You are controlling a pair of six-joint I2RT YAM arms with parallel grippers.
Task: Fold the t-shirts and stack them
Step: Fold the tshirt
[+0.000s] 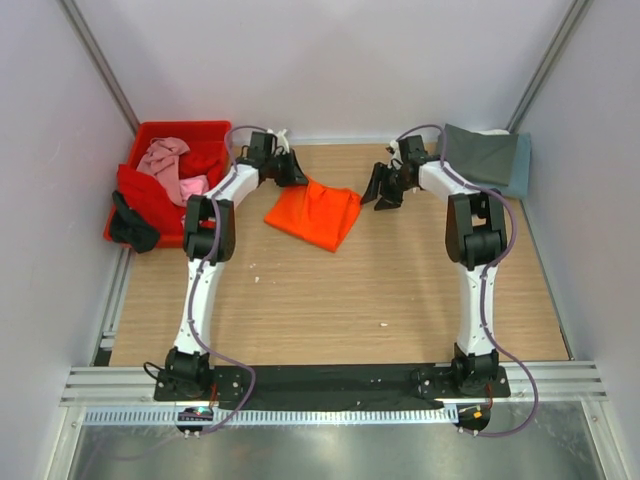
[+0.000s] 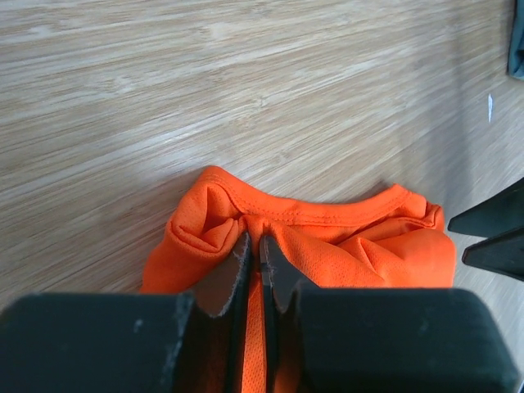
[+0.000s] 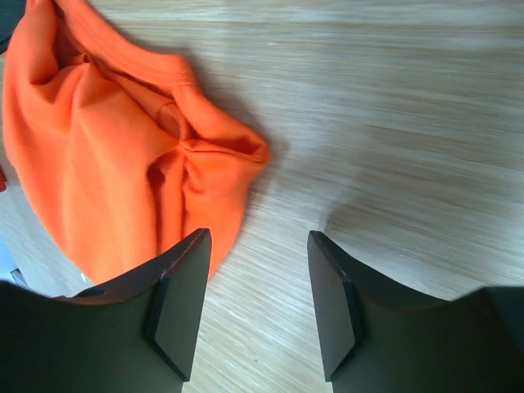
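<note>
Orange t-shirt [image 1: 315,215] is sitting bunched up on the wooden counter [image 1: 350,300], roughly at 12 o'clock from the middle, between the two arms. It's not flat at all, more of a crumpled wedge. The wrist cameras show the collar seam and a bunch of folds.

The left pincer [image 2: 254,246] is squeezed together on a pinch of the orange cloth. In its own camera the two fingers are nearly touching, with a ridge of fabric caught between them. From the top camera that grab is at the shirt's 10 o'clock corner.

The right pincer [image 3: 258,237] has its fingers spread wide with nothing between them but bare wood. It's just beside the shirt's 3 o'clock edge. In its wrist view one finger overlaps the cloth's edge, but there's no telling whether it actually touches.

The rest of the laundry:
- A red crate [image 1: 150,130] is at the counter's 10 o'clock corner, with a pink shirt [image 1: 165,158] heaped inside.
- A red shirt [image 1: 140,195] is draped over the crate's near wall.
- Something black [image 1: 133,228] hangs off the crate's 7 o'clock corner, and it's hard to say what it is.
- Over at 2 o'clock, a dark grey shirt [image 1: 480,152] lies folded on top of a slate blue shirt [image 1: 522,168]. The blue one only peeks out along the right edge.
</note>
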